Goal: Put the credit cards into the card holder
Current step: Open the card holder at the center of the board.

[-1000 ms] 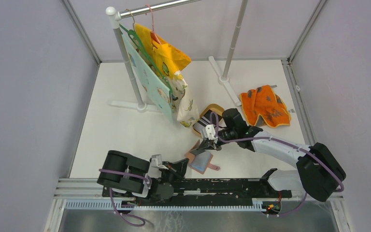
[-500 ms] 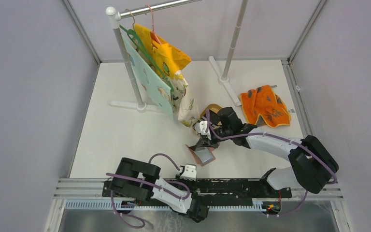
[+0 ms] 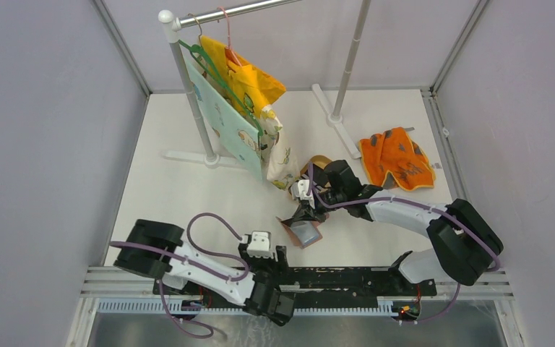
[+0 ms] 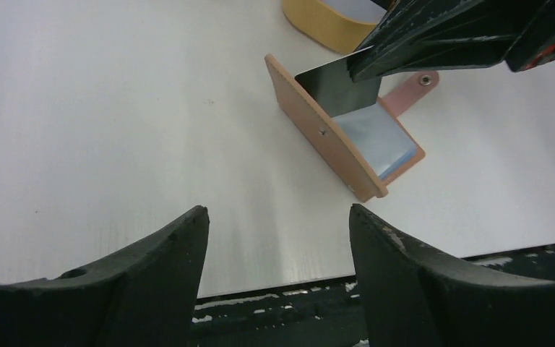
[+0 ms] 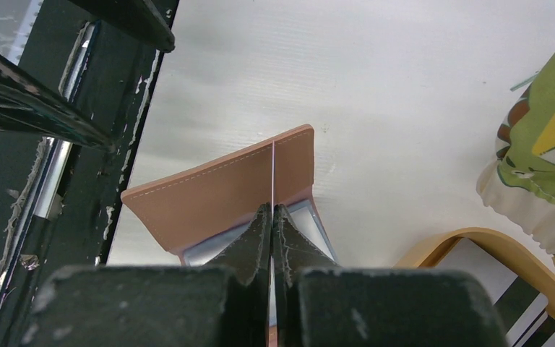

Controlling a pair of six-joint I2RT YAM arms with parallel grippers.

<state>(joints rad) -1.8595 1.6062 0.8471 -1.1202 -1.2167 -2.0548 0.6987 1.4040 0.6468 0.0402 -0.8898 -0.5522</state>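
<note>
Holder is on its own now: that is the change. A second ago my left arm had its jaws shut right at the holder's near edge. It has since swung back to the rail, and the left gripper shows both jaws spread wide with nothing between them, well apart from the holder.

The holder lies on the table between the rail and the dish. It sits a little farther from the rail than it did, with its brown flap now tilted up and the grey-blue pocket side open beneath it.

The right gripper has its jaws pressed together on one card, held edge-on. The wrist view puts the card's lower edge down inside the fold, against the standing flap. I cannot tell whether it has entered a pocket or only rests in the crease.

My reading is that the left arm has let go only briefly, so for the moment the right arm holds this card with nothing steadying the holder. Pushing along the pocket could slide the holder across the table or tip the flap over, so I would go slowly.

More striped cards show in the dish, so the task looks far from done.
</note>
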